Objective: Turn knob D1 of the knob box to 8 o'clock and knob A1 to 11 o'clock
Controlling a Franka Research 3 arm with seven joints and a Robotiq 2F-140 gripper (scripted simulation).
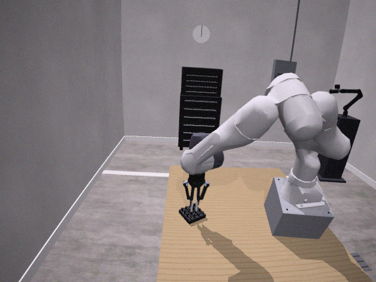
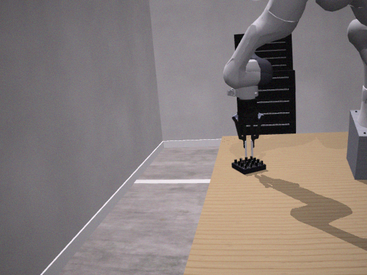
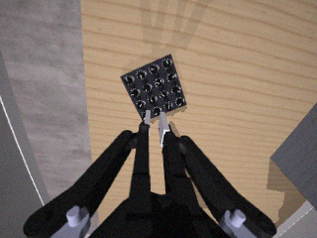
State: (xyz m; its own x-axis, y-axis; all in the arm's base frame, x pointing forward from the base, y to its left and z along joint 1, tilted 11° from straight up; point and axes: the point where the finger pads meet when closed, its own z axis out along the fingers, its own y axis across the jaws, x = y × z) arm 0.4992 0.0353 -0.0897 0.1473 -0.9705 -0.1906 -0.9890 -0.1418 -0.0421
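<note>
We see our fingers nearly closed with nothing between them, poised just above the knob box (image 3: 155, 87) near the counter (image 3: 238, 99) edge.

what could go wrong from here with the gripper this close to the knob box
The gripper has its fingers nearly shut at one edge of the knob box, whose knobs sit tightly packed, so a fingertip might nudge a neighbouring knob off its mark. The box also stands near the table edge, so a sideways push could slide it.
</note>
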